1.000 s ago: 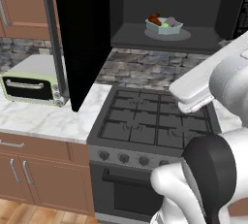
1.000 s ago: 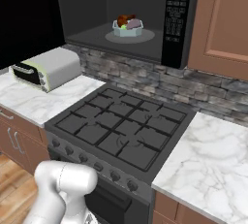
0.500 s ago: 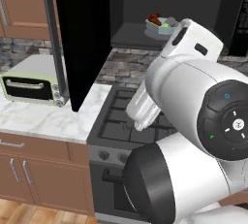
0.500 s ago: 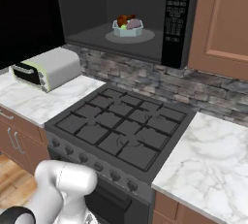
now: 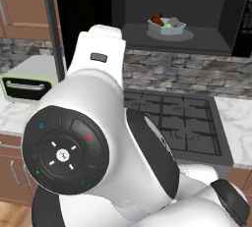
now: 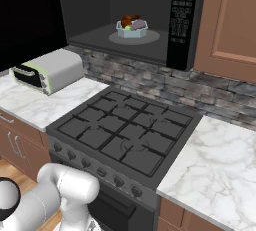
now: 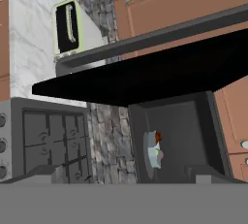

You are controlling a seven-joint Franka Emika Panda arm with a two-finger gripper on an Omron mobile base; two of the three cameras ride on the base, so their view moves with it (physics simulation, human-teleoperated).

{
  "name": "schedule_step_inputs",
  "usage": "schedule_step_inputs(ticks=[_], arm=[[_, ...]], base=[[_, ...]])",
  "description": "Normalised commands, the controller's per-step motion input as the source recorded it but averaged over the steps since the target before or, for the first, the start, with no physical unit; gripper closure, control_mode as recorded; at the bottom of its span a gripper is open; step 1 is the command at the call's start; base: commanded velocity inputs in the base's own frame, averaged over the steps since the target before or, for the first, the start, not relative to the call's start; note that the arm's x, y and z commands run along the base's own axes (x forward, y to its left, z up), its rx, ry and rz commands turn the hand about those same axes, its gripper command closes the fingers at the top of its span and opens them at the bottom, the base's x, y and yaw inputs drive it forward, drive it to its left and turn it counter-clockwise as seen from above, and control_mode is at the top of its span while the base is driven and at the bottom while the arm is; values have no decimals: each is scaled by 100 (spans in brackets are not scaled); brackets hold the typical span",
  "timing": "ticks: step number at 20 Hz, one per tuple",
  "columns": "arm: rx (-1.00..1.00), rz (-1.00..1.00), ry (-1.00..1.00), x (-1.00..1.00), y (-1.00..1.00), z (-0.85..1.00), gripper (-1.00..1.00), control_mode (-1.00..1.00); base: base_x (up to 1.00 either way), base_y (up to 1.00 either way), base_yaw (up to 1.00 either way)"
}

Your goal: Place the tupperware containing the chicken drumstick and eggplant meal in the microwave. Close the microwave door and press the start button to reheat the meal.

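Arm has swung closer, now covering the left base view's 8 o'clock half. Microwave [image 6: 135, 20] open, microwave door [image 5: 81, 22] swung out at 10 o'clock. Tupperware [image 6: 132, 28] unmoved on the turntable [image 6: 150, 37]. Gripper state: cannot tell, fingertips probably cropped.

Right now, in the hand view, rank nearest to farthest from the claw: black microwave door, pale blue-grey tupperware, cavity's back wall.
1. Glossy black microwave door, swung out toward the claw.
2. Pale blue-grey plastic tupperware, inside the microwave.
3. Dark grey back wall, behind the tupperware.
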Motion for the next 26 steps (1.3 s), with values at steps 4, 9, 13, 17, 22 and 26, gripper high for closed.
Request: schedule_step_inputs(ticks=[4, 9, 13, 17, 22, 26], arm=[[-29, 0, -1, 1, 69, -38, -100, -100], [-24, 0, -1, 6, 56, -42, -100, -100], [-13, 0, 0, 26, 16, -35, -100, -100], [-7, 0, -2, 33, 0, -35, -100, -100], [-3, 0, -4, 44, 0, -35, -100, -100], [0, 0, -8, 52, 0, -36, -100, -100]], base=[[0, 0, 0], [0, 0, 0], [0, 0, 0], [0, 0, 0], [0, 0, 0], [0, 0, 0]])
